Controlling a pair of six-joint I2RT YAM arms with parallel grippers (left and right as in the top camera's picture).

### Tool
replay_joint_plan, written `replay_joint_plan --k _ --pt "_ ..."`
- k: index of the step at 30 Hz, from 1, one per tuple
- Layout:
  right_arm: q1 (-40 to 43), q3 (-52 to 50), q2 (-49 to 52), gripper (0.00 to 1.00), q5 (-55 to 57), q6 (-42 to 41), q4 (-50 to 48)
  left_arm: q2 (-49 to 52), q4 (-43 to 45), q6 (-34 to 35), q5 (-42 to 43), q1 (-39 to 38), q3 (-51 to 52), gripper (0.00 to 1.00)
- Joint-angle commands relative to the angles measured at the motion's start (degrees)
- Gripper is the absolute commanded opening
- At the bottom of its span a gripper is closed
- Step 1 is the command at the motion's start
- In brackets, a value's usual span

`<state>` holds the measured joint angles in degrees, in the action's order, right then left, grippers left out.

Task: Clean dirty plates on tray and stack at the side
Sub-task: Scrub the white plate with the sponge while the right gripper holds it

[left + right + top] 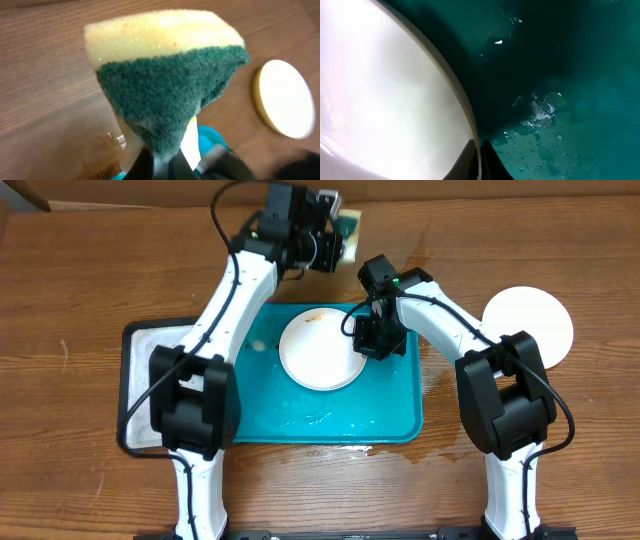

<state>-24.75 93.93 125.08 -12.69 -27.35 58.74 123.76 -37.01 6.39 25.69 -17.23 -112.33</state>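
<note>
Jaws of the left gripper (338,232) are pinching a yellow-and-green sponge (165,75) above the wooden table (80,280), just beyond the far rim of the teal tray (390,415). Those of the right gripper (372,340) are pressing together on the right rim of the smeared white plate (318,352) lying in the tray, while a second plate (528,325) is sitting on the table farther right.

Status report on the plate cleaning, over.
Left gripper shut on sponge, beyond tray. Right gripper pinching rim of smeared plate on tray. Second plate on table, right side. Nothing blocking.
</note>
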Motion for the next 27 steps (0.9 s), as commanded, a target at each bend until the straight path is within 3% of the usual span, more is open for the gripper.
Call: replay_joint_plan --k 1,7,12,27 --pt "-0.09 0.20 -0.83 0.04 0.44 0.15 0.07 -4.07 -6.49 1.31 2.43 -0.09 -3.89 0.04" --pt "-0.09 0.20 -0.83 0.04 0.44 0.15 0.04 -3.78 -30.84 -3.28 2.51 -0.26 -3.67 0.04" --pt "-0.09 0.20 -0.83 0.04 0.46 0.35 0.02 -1.27 -42.40 -11.13 2.43 -1.29 -1.51 0.04" --pt "-0.09 0.20 -0.83 0.04 0.44 0.33 -0.15 6.47 -32.70 -11.78 -0.59 -0.70 6.23 0.04"
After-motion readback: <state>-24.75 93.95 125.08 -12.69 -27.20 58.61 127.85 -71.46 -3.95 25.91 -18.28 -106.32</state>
